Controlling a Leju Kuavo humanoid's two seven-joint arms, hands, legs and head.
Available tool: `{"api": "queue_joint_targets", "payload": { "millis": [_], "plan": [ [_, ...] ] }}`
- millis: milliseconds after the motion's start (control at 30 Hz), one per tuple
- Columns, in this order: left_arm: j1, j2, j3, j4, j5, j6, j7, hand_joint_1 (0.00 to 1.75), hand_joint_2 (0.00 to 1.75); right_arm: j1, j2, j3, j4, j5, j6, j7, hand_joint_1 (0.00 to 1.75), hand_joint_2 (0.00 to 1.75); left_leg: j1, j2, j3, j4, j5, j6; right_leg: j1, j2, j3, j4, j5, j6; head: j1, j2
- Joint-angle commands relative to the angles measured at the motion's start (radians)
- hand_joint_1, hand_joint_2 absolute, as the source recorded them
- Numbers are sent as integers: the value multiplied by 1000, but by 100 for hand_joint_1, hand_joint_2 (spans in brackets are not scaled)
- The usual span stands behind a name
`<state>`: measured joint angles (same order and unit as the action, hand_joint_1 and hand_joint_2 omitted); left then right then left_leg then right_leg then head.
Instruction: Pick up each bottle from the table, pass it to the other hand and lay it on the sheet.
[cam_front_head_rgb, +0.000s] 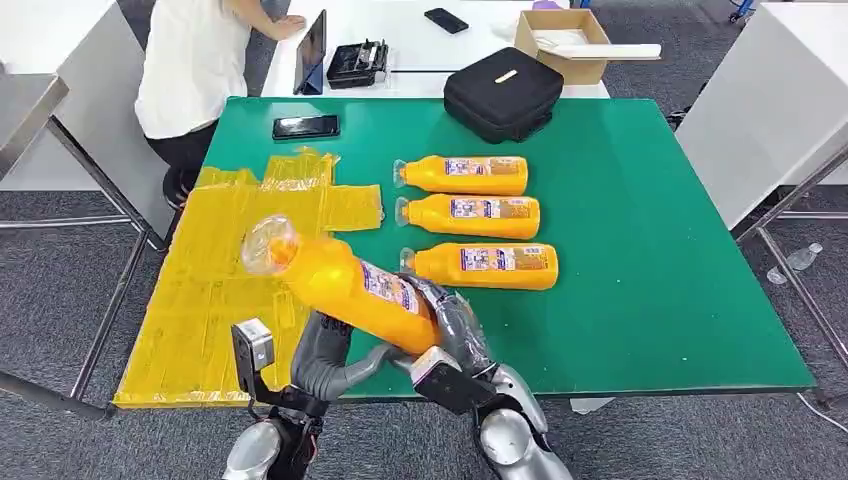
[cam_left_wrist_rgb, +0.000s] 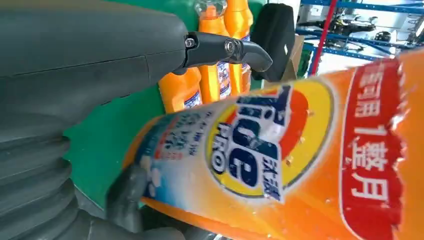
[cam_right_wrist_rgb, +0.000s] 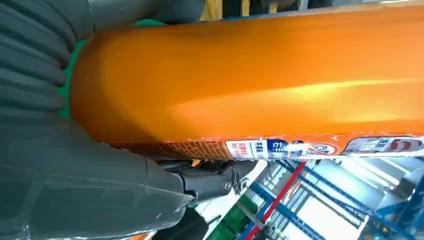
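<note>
An orange detergent bottle (cam_front_head_rgb: 350, 290) hangs tilted above the table's front edge, its clear cap toward the yellow sheet (cam_front_head_rgb: 215, 290). My right hand (cam_front_head_rgb: 455, 335) grips its base end; in the right wrist view the bottle (cam_right_wrist_rgb: 250, 75) lies across that hand (cam_right_wrist_rgb: 75, 180). My left hand (cam_front_head_rgb: 320, 355) is under the bottle's middle. In the left wrist view its fingers reach out along the bottle's upper side, while the thumb is at the lower edge. Three more orange bottles (cam_front_head_rgb: 465, 175) (cam_front_head_rgb: 470, 216) (cam_front_head_rgb: 485, 266) lie side by side on the green table (cam_front_head_rgb: 650, 250).
A black case (cam_front_head_rgb: 503, 92) and a phone (cam_front_head_rgb: 305, 126) lie at the table's far edge. A person (cam_front_head_rgb: 195, 60) sits beyond the far left corner. On a white table behind are a cardboard box (cam_front_head_rgb: 565, 40) and a tablet (cam_front_head_rgb: 312, 50).
</note>
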<state>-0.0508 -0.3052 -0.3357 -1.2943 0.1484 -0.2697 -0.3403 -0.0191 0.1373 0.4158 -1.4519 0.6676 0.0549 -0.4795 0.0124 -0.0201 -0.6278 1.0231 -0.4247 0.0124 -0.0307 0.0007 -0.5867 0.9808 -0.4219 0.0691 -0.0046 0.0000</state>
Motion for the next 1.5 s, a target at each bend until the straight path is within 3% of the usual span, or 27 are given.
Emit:
{"api": "queue_joint_targets", "payload": {
  "millis": [33,767,800,1500],
  "plan": [
    [-41,-38,-11,14,26,-5,-39,0,175,-41,-29,68,94,5,-12,3,175,175,0,1,4,0,-2,1,1,0,5,-1,-1,-4,0,0],
    [-8,-21,-6,-99,184,-67,-25,0,175,-3,-35,36,142,20,-42,-1,175,175,1,1,3,0,-1,0,1,0,4,-2,-1,-3,0,0],
    [-14,-21,-7,-90,181,-63,-22,175,175,-6,-33,41,148,23,-41,-2,175,175,1,2,5,-1,-2,0,1,0,6,-2,-1,-4,0,0],
    [-46,-18,-48,14,89,-35,-30,175,175,-21,-30,46,162,31,-51,-1,175,175,0,1,4,-1,-1,0,1,-1,5,-2,-1,-4,0,0]
  ]
}}
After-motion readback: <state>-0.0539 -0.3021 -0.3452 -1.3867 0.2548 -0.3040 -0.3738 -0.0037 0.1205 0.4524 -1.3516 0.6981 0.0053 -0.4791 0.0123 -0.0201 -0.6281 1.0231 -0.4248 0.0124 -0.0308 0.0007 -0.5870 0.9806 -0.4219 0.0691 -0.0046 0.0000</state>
